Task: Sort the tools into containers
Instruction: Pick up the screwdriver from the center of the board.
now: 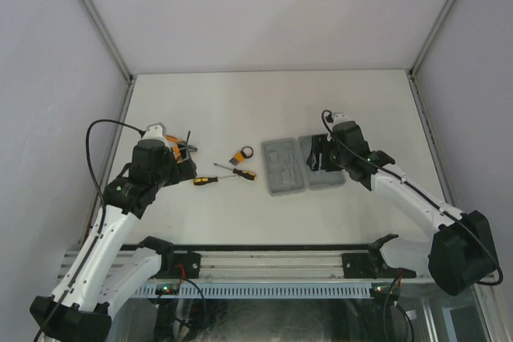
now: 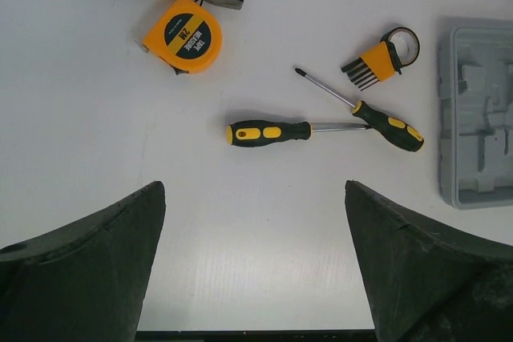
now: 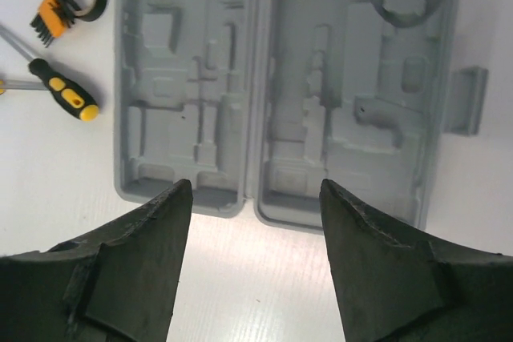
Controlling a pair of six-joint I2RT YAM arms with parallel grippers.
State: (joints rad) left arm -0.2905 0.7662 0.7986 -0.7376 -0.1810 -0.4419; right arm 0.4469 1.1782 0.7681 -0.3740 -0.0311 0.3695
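yellow-and-black near screwdriver [image 2: 268,131] lies left-to-right, shaft pointing toward grey case [image 2: 447,158].

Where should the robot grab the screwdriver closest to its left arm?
Take the screwdriver by its thick yellow-and-black handle, coming straight down from above with the left end effector straddling it. It lies flat on the table, and the handle has clear space around it, while its shaft end sits right by the other screwdriver.

Tape measure [image 2: 183,36] label: "TAPE MEASURE 2M".
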